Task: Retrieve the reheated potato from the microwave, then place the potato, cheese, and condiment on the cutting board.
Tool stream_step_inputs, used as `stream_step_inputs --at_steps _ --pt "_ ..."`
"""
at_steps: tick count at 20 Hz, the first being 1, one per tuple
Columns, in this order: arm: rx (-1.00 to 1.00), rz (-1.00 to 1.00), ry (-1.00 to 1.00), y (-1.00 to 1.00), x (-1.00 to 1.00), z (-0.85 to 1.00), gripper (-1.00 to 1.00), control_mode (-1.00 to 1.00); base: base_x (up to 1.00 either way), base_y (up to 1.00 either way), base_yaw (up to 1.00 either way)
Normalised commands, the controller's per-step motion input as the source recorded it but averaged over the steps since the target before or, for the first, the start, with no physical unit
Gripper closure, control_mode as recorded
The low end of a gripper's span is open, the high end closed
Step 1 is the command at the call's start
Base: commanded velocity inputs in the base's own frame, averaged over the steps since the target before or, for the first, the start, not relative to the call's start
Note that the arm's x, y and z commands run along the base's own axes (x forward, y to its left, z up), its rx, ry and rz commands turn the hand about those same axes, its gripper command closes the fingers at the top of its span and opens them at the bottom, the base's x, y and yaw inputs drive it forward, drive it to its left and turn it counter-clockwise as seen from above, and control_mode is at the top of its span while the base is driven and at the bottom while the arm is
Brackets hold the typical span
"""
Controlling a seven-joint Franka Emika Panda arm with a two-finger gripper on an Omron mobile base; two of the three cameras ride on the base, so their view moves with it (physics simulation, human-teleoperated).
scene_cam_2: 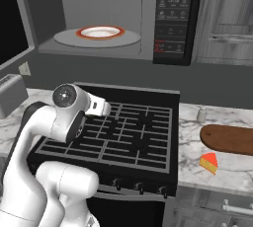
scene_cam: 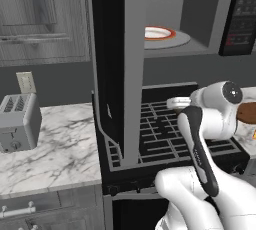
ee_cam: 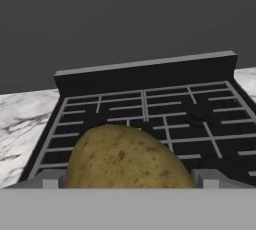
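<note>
Rounded yellowish-brown potato (ee_cam: 127, 158): sits between the two grey finger tips (ee_cam: 50, 180) of the two-finger gripper (ee_cam: 129, 181), jaws spread wide around it and clamped on its sides, above the black gas stove (ee_cam: 150, 109).

Large black over-range microwave (scene_cam_2: 106, 16): door swung open to the left; a white plate with an orange-red rim (scene_cam_2: 100, 32) rests on its grey turntable.

Flat dark reddish-brown wooden cutting board (scene_cam_2: 228, 139): lies on the marble counter (scene_cam_2: 190, 147) right of the stove.

Yellow-orange cheese wedge with red top (scene_cam_2: 209, 162): on the counter, just near of the board, apart from it.

Pale grey cylindrical condiment shaker (scene_cam_2: 201, 114): upright, far-left of the board.

Grey toaster (scene_cam: 18, 122): on the left counter.
</note>
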Motion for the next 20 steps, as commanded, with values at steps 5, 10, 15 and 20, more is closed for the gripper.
stream_step_inputs --at_steps 5,10,15,20 --pt "-0.01 0.0 0.0 0.03 0.1 -0.08 1.0 -1.0 0.0 0.0 0.0" --pt "0.0 0.0 0.0 0.0 0.0 0.0 1.0 -1.0 0.0 0.0 0.0" --pt "0.0 0.0 0.0 0.0 0.0 0.0 1.0 -1.0 0.0 0.0 0.0" --pt "0.0 0.0 0.0 0.0 0.0 0.0 1.0 -1.0 0.0 0.0 0.0"
